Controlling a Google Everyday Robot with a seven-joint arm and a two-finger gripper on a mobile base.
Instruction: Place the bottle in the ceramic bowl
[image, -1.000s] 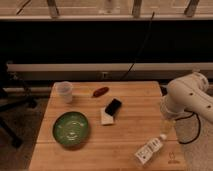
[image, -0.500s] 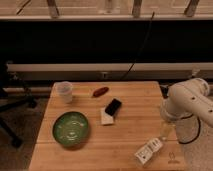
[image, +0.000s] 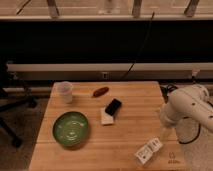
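Wooden table (image: 135, 120): bottle (image: 149, 151) laid flat, judged light, slippery; mid-body grip advised. Hand (image: 164, 135) held well above it; its state cannot be told.

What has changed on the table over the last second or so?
The arm has dipped lower at the table's right edge, bringing the gripper down but still well above the bottle's height. Nothing looks taken hold of or let go. The bottle lies where it was on the table, and the ceramic bowl and cup have not moved.
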